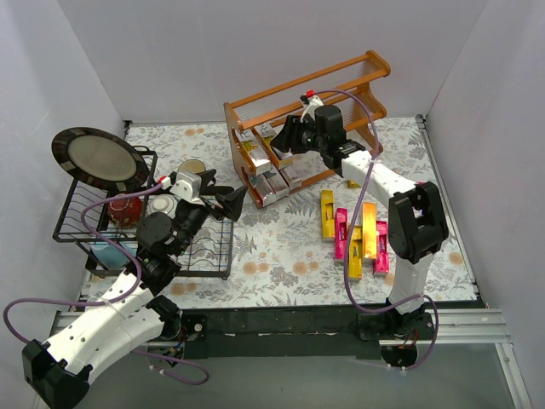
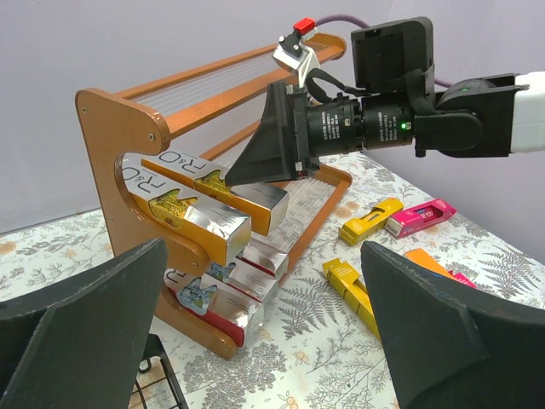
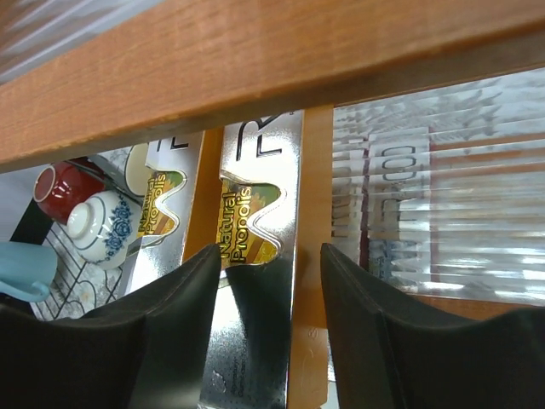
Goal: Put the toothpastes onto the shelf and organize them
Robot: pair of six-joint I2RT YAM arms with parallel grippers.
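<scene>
Your right end effector [image 3: 268, 256] is closing on a silver toothpaste box [image 3: 255, 332], which lies on the middle step of the shelf [image 2: 109, 136] at 12 o'clock on the surface [image 1: 281, 256]. Slide it snug beside the other silver box [image 3: 162, 204] at its 9 o'clock and keep it flat and straight. Then let go slowly and pull straight back so you don't bump the wood bar above. Your left end effector [image 2: 262, 256] is wide apart and holds nothing, so keep it away from the shelf, and more loose boxes [image 1: 362, 239] wait at 4 o'clock from it.
</scene>
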